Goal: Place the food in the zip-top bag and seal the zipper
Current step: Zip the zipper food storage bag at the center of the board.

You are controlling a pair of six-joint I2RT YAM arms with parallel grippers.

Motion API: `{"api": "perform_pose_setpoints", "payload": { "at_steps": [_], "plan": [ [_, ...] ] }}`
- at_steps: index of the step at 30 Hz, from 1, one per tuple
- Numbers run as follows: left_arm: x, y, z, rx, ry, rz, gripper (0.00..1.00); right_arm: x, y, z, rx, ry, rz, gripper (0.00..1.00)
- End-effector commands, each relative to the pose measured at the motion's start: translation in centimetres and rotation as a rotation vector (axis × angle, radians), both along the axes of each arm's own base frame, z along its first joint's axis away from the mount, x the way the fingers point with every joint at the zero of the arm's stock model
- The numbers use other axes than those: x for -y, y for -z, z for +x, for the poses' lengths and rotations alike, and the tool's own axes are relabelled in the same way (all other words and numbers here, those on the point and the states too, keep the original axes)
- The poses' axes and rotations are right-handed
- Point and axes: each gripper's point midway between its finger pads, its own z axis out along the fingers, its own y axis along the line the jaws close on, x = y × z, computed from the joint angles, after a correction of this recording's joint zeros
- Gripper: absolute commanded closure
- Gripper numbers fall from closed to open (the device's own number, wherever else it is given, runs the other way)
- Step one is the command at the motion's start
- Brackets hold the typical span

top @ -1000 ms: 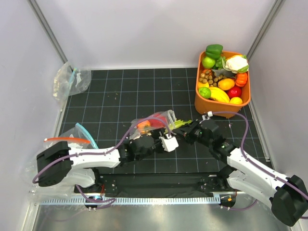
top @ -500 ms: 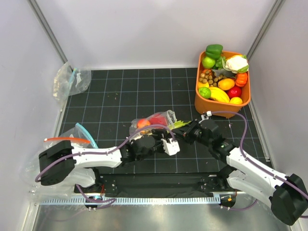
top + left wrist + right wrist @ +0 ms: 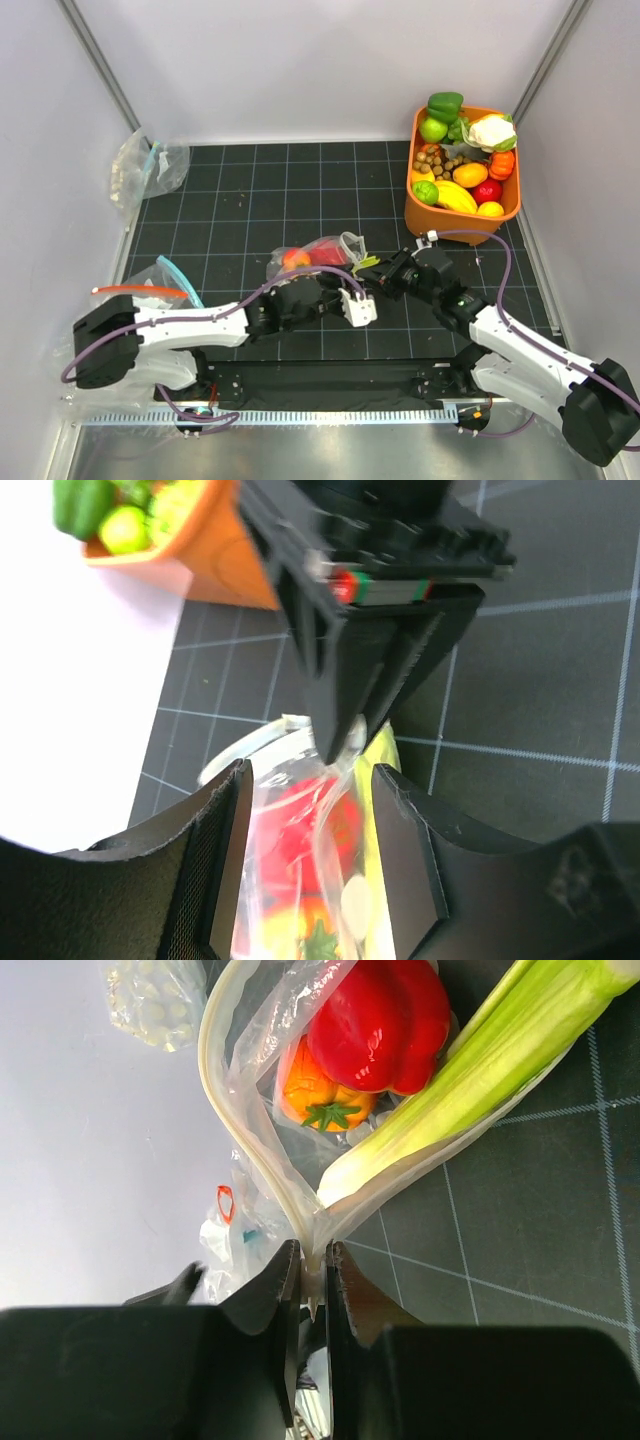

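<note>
Just left of the orange bin, right jaws pinch the zipper's end; left jaws, parted, straddle the zip-top bag.

The left gripper shifts toward the frame's lower right, jaws narrowing; the clear white-dotted plastic bag sags slightly leftward.

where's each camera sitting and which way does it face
top external: above and behind the bases, looking down on the table; the left arm and right arm show
left wrist: on the left arm, looking past its open left claw at the zip-top bag
right wrist: on the right arm, facing the bag's mouth; its right claw pinches the zipper
shared: both wrist views show the red toy vegetable inside the bag
</note>
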Motion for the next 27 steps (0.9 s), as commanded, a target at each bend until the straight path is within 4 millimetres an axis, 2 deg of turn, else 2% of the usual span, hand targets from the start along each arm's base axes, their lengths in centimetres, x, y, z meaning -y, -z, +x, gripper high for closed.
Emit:
{"api": "perform_pose_setpoints", "payload": {
  "at_steps": [1,8,10,11,12,14,19,21,23,27],
  "plan": [
    [1.2,1.6,0.3,0.003,0.021,0.099,0.46,-0.6,-1.6,0.2,0.053,-0.026,0.036,0.99],
    [0.9,2.5,2.1,-0.024,-0.056,0.131,0.47,-0.6,-1.6,0.2,0.053,-0.026,0.036,0.99],
    [0.5,2.4,3.2,-0.049,-0.102,0.112,0.62,-0.6,-1.6,0.2,0.055,-0.028,0.037,0.99],
    [0.5,2.5,3.2,-0.055,-0.105,0.109,0.74,-0.6,-1.6,0.2,0.056,-0.028,0.036,0.99],
    [0.3,2.5,3.5,-0.056,-0.119,0.107,0.91,-0.6,-1.6,0.2,0.055,-0.027,0.036,0.99],
    [0.4,2.4,3.4,-0.064,-0.116,0.099,1.00,-0.6,-1.5,0.3,0.053,-0.024,0.034,0.99],
    [1.4,1.8,2.2,-0.098,-0.056,0.066,1.00,-0.5,-0.8,0.4,0.034,-0.012,0.029,0.99],
    [1.6,1.7,0.9,-0.087,-0.012,0.069,1.00,-0.9,-0.8,0.5,0.029,-0.016,0.052,0.99],
    [2.2,1.4,-0.5,-0.047,0.037,0.072,1.00,-1.0,0.0,0.6,0.006,-0.022,0.042,0.99],
    [2.2,1.3,-1.6,0.015,0.045,0.086,1.00,-1.2,0.6,0.8,-0.010,-0.027,0.026,0.99]
  ]
}}
